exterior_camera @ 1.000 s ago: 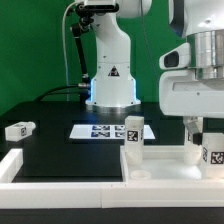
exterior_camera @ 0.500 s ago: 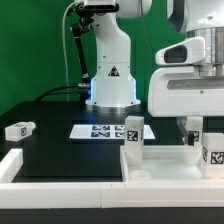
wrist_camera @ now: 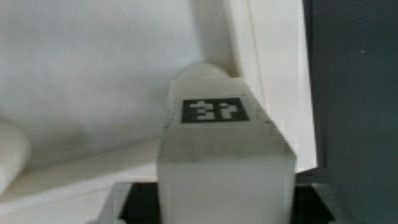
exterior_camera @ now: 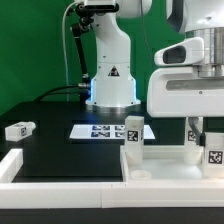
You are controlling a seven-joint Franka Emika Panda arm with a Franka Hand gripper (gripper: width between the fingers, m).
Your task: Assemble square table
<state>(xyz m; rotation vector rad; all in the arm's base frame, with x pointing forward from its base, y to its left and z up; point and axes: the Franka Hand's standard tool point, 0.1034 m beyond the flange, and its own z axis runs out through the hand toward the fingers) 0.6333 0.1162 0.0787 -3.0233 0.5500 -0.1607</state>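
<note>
While the end effector (wrist_camera: 208,208) clamps a white tagged leg (wrist_camera: 221,150), the square top (exterior_camera: 165,160) lies on the table (exterior_camera: 70,150) at the exterior view's right. Two legs stand on it, both (exterior_camera: 133,137) upright; another (exterior_camera: 19,129) lies apart at left.

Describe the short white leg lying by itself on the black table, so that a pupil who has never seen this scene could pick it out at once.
Start at the white robot base at the back of the black table. Move toward the exterior view's left edge to the short white plastic leg with a black-and-white tag. It alone lies on its side, apart from the upright legs on the square white tabletop.
</note>
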